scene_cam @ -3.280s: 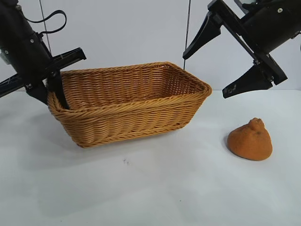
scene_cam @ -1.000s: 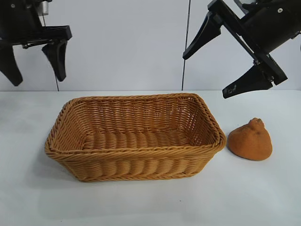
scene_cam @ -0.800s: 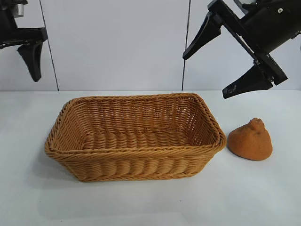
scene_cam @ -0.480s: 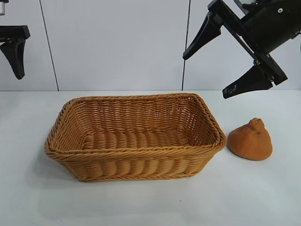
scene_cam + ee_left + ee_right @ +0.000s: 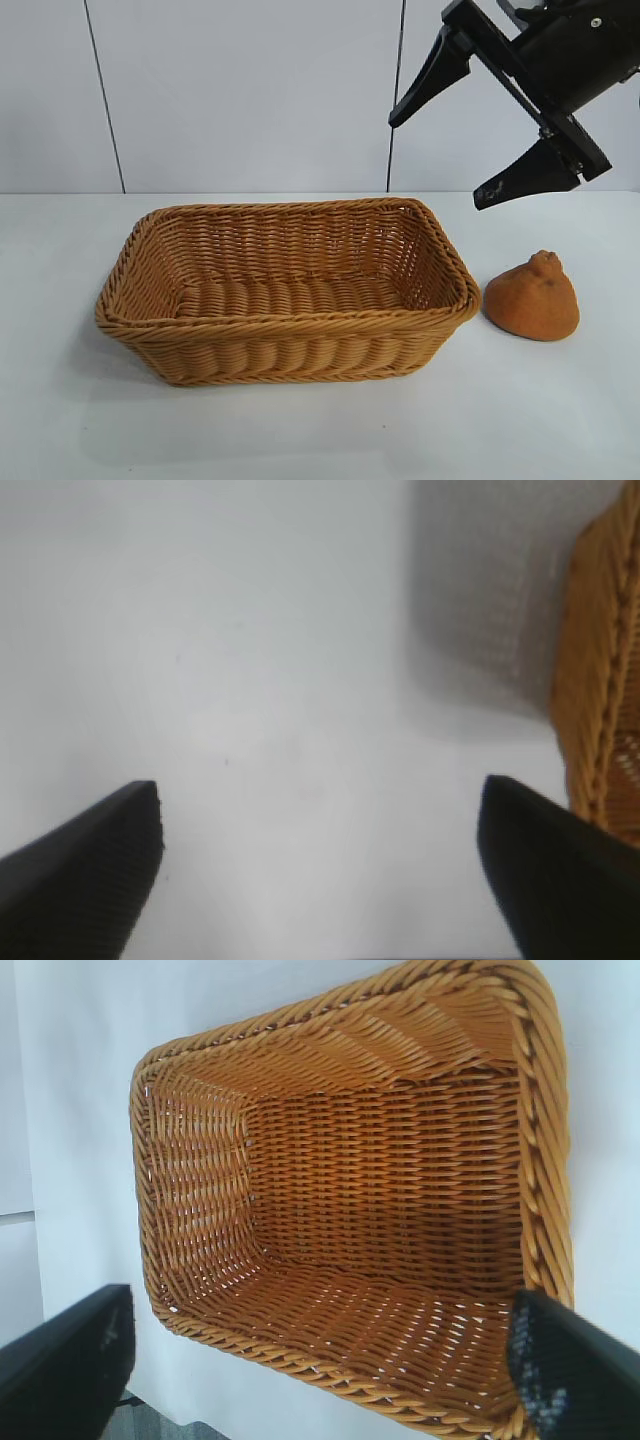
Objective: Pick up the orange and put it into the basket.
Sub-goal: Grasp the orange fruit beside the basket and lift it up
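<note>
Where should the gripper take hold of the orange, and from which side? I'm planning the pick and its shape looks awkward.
Probably from above, jaws straddling the wide lower body of the orange, below the knobby bump. It sits flat side down on the table, tapering upward, so a high grip might slip off. The basket stands close beside it; the open right gripper hangs above.

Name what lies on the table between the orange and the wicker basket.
Nothing: in the exterior view a narrow strip of bare white table separates the orange from the wicker basket.

Smooth white matte tabletop (image 5: pixel 300 430) spans the foreground (a few tiny dark specks on it). Behind it, a pale grey panelled wall (image 5: pixel 250 90) with thin dark vertical seams (image 5: pixel 104 95).
</note>
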